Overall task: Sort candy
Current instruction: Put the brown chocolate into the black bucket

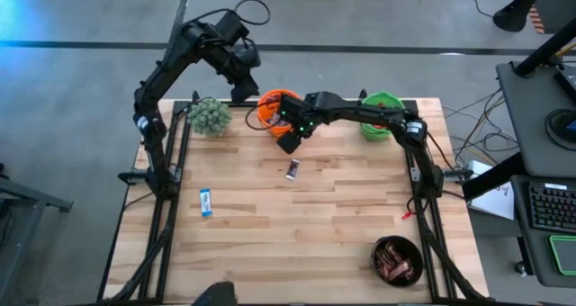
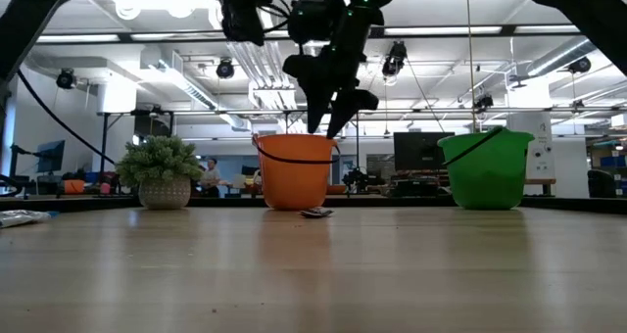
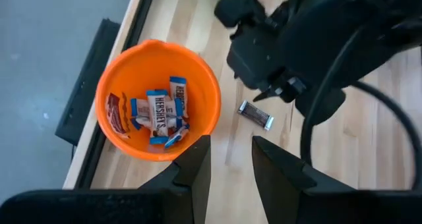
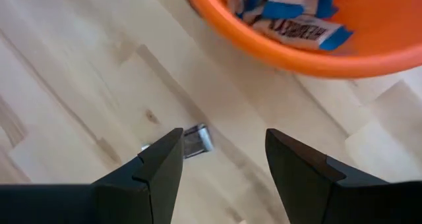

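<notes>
Orange bucket [image 3: 156, 99] filled with blue-and-white bars [image 3: 160, 111] (one red packet [image 3: 117, 112]), right gripper [image 4: 223, 159] held apart, empty, left gripper [image 3: 231, 163] likewise

surface [image 1: 324, 225]: pale wood planks, smooth, matt | orange bucket [image 3: 202, 95]: smooth plastic | green bucket [image 2: 485, 176]: smooth plastic | candy bar [image 3: 255, 115]: shiny dark wrapper | right gripper [image 4: 224, 161]: matt black jaws

orange bucket [image 1: 268, 107] beside right end effector [image 1: 288, 141]

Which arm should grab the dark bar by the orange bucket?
Right. Its gripper hangs open just above the dark bar, which shows between its jaws in its wrist view. The left gripper sits behind the orange bucket.
</notes>
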You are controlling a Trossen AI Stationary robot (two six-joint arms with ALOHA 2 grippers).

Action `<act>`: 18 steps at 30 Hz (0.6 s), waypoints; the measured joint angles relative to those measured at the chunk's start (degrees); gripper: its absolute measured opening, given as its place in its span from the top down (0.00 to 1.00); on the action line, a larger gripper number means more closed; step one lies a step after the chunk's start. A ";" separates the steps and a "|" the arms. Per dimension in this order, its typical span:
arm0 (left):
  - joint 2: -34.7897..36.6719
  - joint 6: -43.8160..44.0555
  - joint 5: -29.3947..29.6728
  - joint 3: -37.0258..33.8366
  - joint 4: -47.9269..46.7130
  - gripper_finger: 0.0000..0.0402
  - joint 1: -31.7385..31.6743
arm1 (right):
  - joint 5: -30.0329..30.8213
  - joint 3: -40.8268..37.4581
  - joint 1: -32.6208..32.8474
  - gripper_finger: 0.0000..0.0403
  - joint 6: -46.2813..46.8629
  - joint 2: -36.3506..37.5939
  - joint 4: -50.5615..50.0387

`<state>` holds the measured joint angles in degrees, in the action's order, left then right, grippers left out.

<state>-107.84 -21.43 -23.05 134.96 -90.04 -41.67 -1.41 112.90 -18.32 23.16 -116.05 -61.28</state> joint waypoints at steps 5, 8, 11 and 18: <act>3.22 0.04 0.00 0.00 0.00 0.77 0.13 | 1.26 -0.04 1.78 0.50 4.08 -0.39 0.36; 4.97 0.04 0.00 0.00 0.00 0.77 0.13 | 4.51 -0.24 2.75 0.50 6.91 -0.45 0.31; 6.63 0.04 0.05 -0.04 0.00 0.77 0.13 | 6.75 -0.81 3.47 0.50 10.89 -0.43 0.31; 9.81 0.10 0.07 -0.04 0.00 0.77 0.13 | 12.54 -4.18 5.32 0.50 22.54 -0.43 0.73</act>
<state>-98.03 -21.33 -22.97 134.91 -90.04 -41.54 11.14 108.72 -13.01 45.71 -116.49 -60.56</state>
